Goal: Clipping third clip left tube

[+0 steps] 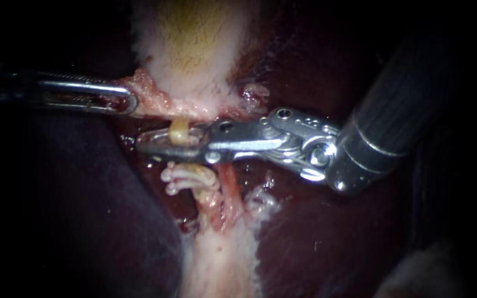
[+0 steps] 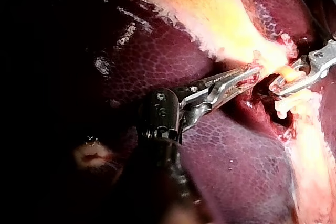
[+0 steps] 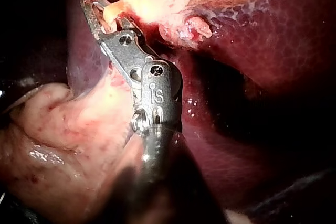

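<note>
Gripping tissue (image 1: 153,96) with left instrument (image 1: 130,102) to tension tube (image 1: 179,132); straddling tube with right instrument (image 1: 149,142), jaws apart, near clips (image 1: 186,177), ready to clip

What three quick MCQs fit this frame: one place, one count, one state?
1. Where is the pale yellow tube?
A. between the jaws of the silver right instrument
B. beside its shaft, well back from the jaws
C. ahead of the jaw tips, untouched

2. How many instruments show in the endoscope view?
A. one
B. two
C. three

3. How do the jaws of the slender silver left instrument stand?
A. open, clear of tissue
B. shut on pink tissue at the lower edge of the pale, yellow-centred gallbladder
C. hidden from every view

Key:
1 A, the tube crosses the gap between the open jaws.
2 B, one shaft enters from the left and one from the upper right.
3 B, the left wrist view shows both jaws closed on the tissue.
</note>
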`<state>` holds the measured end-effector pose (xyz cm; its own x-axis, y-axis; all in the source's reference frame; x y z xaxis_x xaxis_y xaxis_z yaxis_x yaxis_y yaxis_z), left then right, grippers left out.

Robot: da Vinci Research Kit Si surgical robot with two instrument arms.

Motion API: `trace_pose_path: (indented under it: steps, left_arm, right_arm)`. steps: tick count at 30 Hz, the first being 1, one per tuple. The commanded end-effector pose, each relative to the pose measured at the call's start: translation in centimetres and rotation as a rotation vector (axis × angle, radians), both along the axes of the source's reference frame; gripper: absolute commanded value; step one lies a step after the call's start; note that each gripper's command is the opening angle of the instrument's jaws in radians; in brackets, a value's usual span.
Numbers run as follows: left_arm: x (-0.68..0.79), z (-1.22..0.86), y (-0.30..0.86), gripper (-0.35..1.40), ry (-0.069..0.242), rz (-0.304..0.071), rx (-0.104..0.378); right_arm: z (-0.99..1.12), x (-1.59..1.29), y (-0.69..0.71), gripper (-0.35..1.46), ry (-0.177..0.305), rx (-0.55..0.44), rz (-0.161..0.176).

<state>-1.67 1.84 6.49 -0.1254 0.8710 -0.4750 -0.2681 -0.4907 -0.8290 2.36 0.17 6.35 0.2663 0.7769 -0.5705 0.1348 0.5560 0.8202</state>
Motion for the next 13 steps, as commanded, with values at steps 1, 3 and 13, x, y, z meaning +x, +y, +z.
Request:
trace_pose_path:
  steps: [1,3,13]
  left_arm:
    - [0.00,0.00,0.00,-0.35,0.000,0.000,0.000]
    - [0.00,0.00,0.00,-0.35,0.000,0.000,0.000]
    - [0.00,0.00,0.00,-0.35,0.000,0.000,0.000]
  right_arm:
    - [0.01,0.00,0.00,-0.35,-0.002,0.000,0.001]
    - [0.01,0.00,0.00,-0.35,0.000,0.001,-0.002]
    - [0.04,-0.01,0.00,-0.35,-0.001,0.006,-0.009]
